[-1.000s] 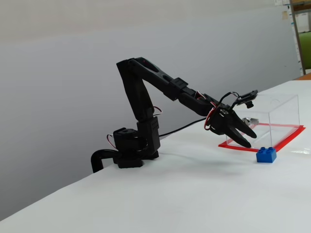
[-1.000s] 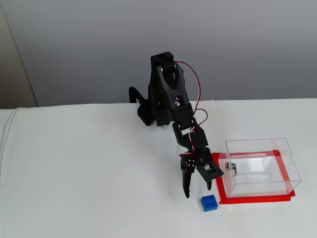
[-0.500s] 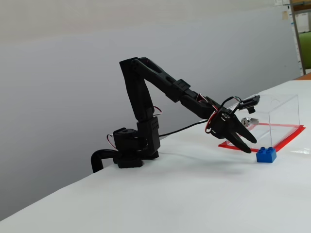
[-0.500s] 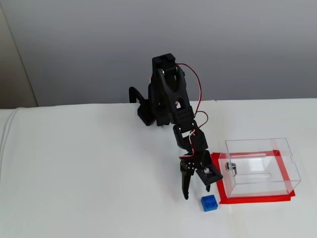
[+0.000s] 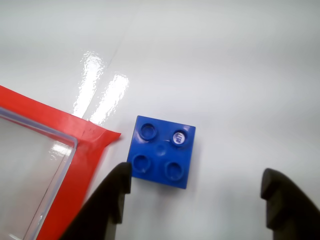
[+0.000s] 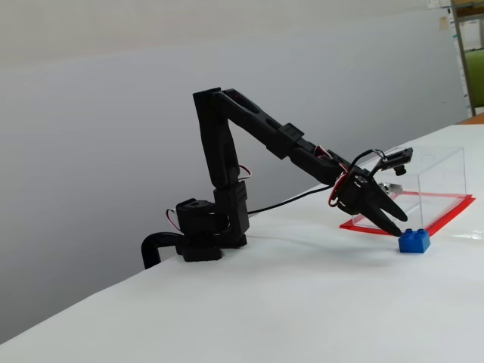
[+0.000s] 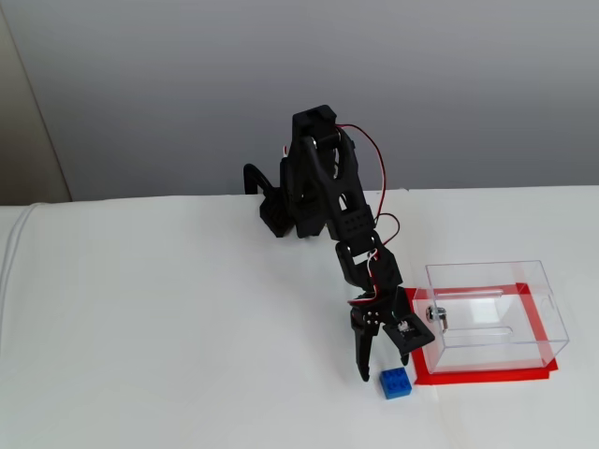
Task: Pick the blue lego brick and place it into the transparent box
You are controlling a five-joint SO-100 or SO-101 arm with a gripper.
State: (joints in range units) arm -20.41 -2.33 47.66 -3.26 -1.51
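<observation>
One blue lego brick (image 5: 161, 152) sits on the counter (image 7: 168, 327) just beside the transparent box (image 7: 494, 313), and the gripper (image 5: 195, 197), partly open and empty, must next drop around it.

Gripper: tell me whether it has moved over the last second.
Yes. In a fixed view the gripper has reached forward and lower, nearing the blue lego brick, which stays beside the transparent box.

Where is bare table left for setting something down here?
In a fixed view, the white table is bare left of the arm, and behind the transparent box. It is crowded where the open gripper hangs over the blue lego brick at the box's red base corner.
</observation>
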